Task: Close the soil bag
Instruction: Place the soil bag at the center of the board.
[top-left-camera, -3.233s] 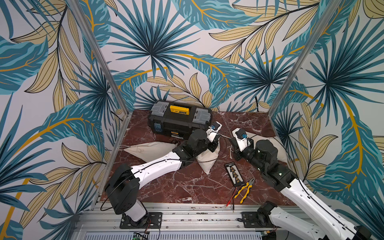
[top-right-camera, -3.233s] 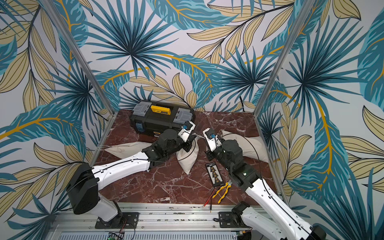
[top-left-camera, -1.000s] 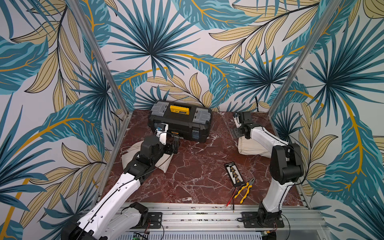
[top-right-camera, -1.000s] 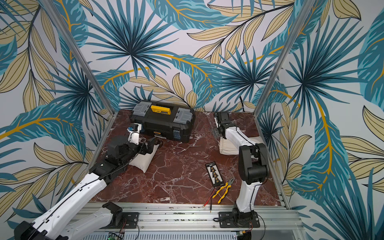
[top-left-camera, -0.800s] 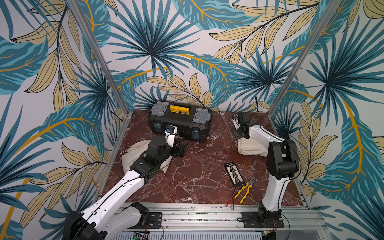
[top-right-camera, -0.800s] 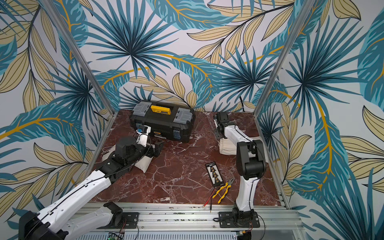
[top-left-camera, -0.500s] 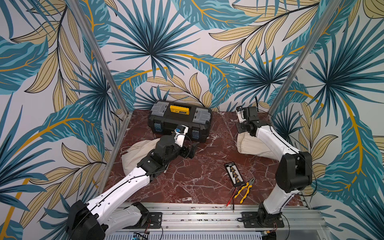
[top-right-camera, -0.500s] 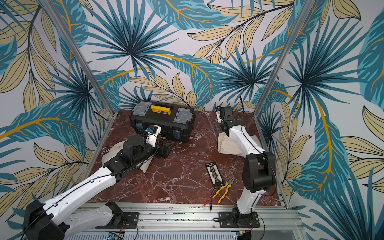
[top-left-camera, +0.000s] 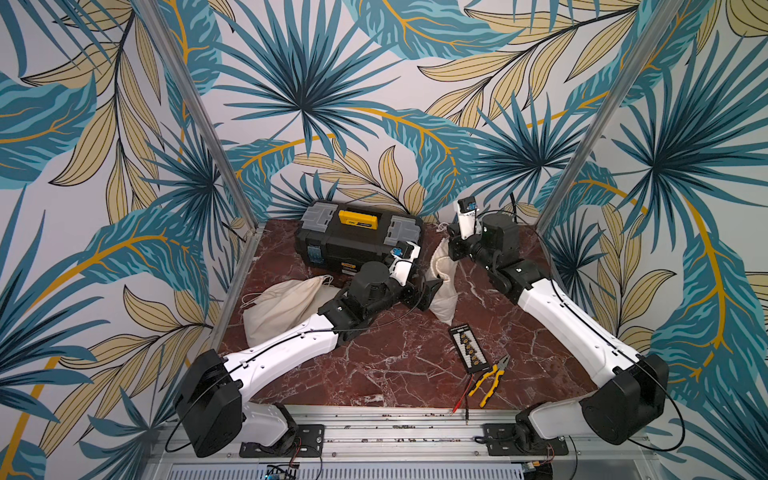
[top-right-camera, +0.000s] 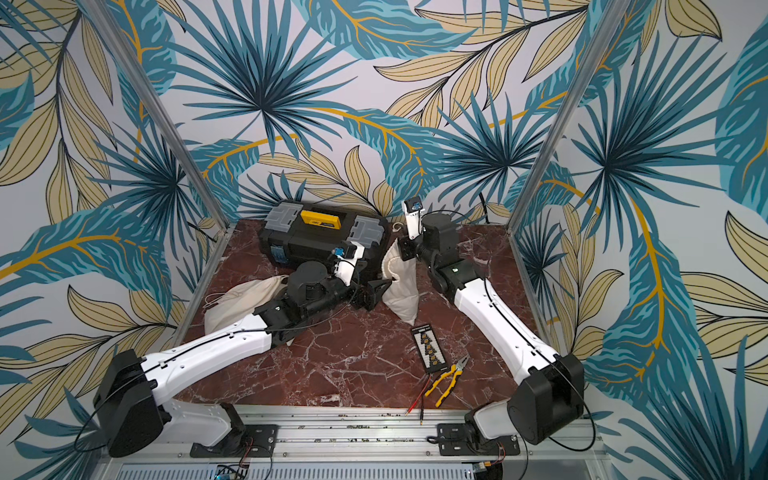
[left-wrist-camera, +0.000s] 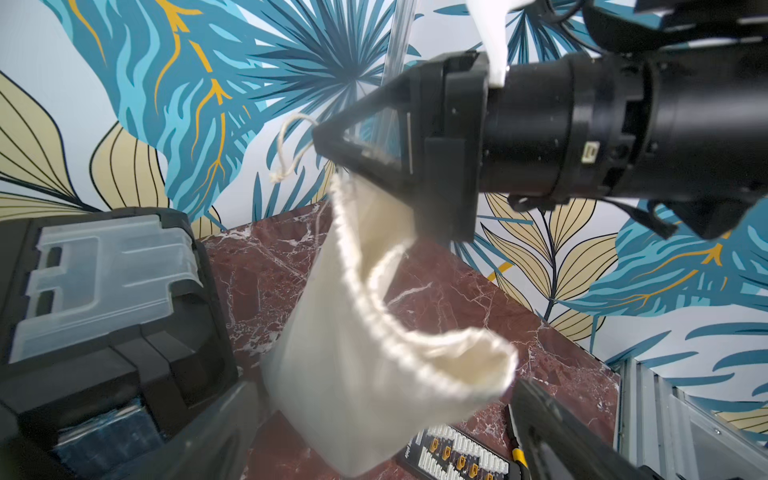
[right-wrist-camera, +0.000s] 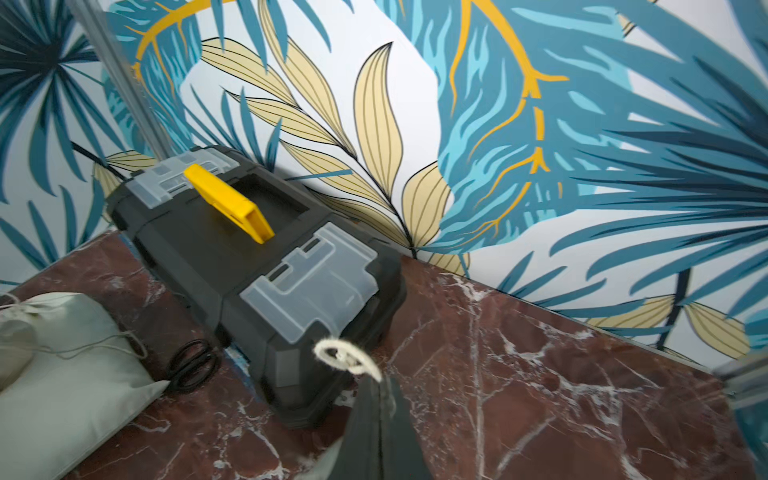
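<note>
nearest the arms' bases, yellow-handled pliers (top-left-camera: 492, 380) and a black card of small connectors (top-left-camera: 469, 348) lie on the dark red marble table (top-left-camera: 395, 374). further in, the left gripper (top-left-camera: 428, 293) is spread wide, just beside the cream cloth soil bag (top-left-camera: 444, 291) at mid-table, not holding it. the right gripper (top-left-camera: 451, 249) is pressed together on the bag's white drawstring (left-wrist-camera: 286, 153), pinching it at the bag's top, and the bag hangs slanted from it. its gathered mouth gapes partly in the left wrist view. a second cream cloth sack (top-left-camera: 282, 307) lies towards the left edge. against the back wall sits a black plastic toolbox with a yellow handle (top-left-camera: 357, 237).
</note>
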